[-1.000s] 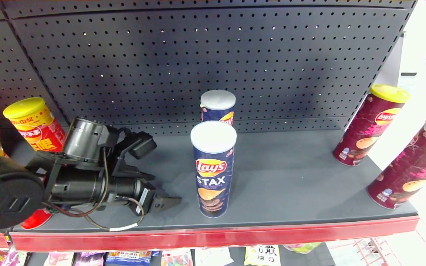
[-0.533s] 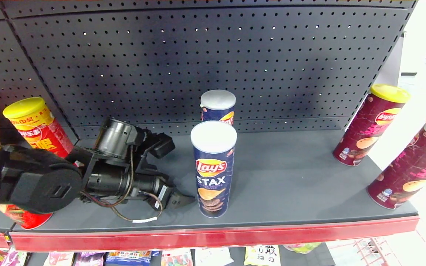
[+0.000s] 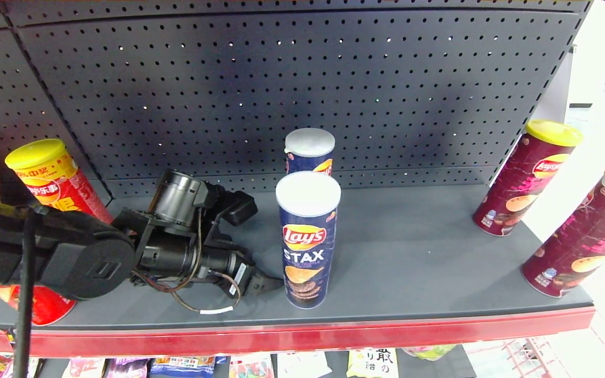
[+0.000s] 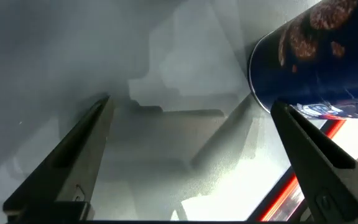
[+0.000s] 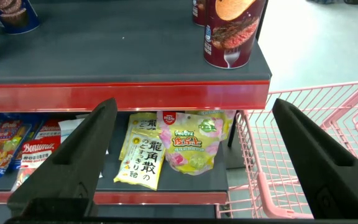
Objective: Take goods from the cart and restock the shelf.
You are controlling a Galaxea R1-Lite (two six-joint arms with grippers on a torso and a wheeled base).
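Both grippers are held spread and empty. The right gripper (image 5: 192,106) is kept in front of and lower than the front can (image 3: 305,247). The left gripper (image 4: 188,111) lies just beside its base on the shelf (image 3: 413,252), probably to nudge it into line. This can, dark blue with a white lid, is stood upright, and a second can (image 3: 309,152) is placed directly behind it.

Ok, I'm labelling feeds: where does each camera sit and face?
Head view: on the head, looking down at the shelf; left gripper beside the front blue can.
Left wrist view: between its open fingers, the can's base.
Right wrist view: right gripper open, facing the shelf's red edge and pink cart.
Shared: that can, head and left wrist.
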